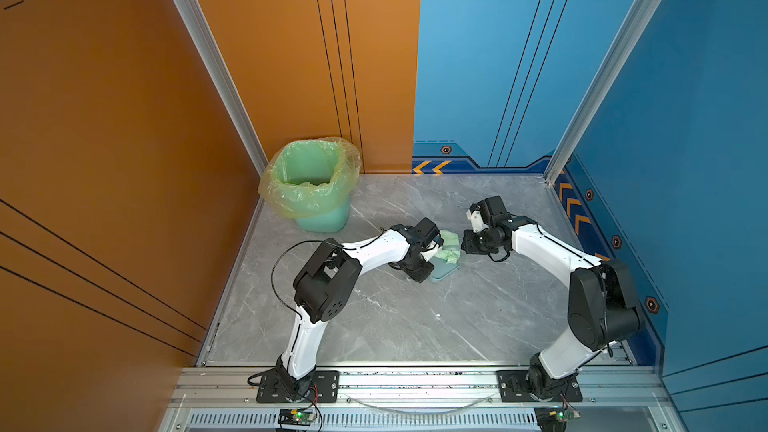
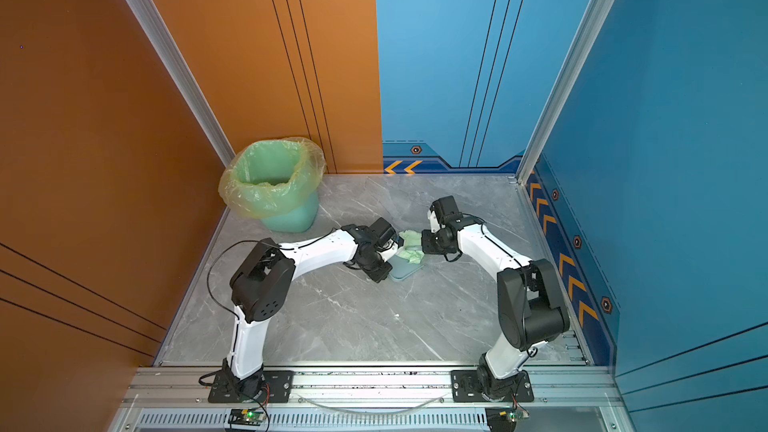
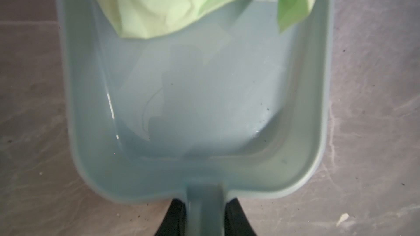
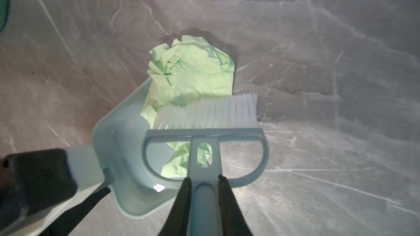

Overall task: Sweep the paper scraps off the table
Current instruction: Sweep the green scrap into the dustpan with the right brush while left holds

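Near counter middle, slightly toward the back edge: pale green paper scraps, crumpled, partly inside the dustpan mouth, partly spilling over its lip onto the grey marble counter.
Dustpan: pale blue, on the counter, handle pointing toward the left arm.
Left jaws: pinching the dustpan handle from both sides.
Brush: white bristles pressed against the scraps at the dustpan mouth.
Right jaws: clamped on the brush handle.
Bin: back left corner of the counter, yellow-green liner over its rim, well apart from the dustpan.
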Motion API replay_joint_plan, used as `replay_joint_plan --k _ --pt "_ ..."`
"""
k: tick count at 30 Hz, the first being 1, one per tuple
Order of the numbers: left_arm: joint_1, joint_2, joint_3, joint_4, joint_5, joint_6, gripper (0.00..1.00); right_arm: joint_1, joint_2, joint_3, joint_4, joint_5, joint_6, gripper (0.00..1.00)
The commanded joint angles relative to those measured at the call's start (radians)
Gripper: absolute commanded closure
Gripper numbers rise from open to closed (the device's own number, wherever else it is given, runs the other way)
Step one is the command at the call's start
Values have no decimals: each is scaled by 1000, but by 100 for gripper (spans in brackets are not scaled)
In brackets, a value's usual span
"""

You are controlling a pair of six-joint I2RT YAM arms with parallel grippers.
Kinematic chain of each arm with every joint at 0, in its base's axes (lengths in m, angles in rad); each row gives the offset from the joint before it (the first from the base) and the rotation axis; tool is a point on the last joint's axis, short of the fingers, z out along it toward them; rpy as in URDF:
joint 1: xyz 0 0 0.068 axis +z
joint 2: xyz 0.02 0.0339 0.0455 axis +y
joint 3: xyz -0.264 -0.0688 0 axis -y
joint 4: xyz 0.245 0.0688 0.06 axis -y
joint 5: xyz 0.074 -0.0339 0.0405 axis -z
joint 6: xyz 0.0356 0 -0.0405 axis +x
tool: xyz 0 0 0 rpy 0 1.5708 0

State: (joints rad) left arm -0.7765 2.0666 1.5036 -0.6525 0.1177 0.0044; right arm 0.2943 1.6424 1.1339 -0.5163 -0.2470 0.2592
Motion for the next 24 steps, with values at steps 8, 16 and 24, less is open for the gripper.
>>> replay_joint_plan --k 8,16,24 --pt "-13 33 33 -35 15 -6 92 -29 -111 -1 -125 -96 -39 100" --pt "-12 33 30 -34 15 -7 93 -93 -156 14 -144 -59 -32 100" --pt "-13 35 35 -35 17 -7 93 -107 -118 40 -56 85 18 100"
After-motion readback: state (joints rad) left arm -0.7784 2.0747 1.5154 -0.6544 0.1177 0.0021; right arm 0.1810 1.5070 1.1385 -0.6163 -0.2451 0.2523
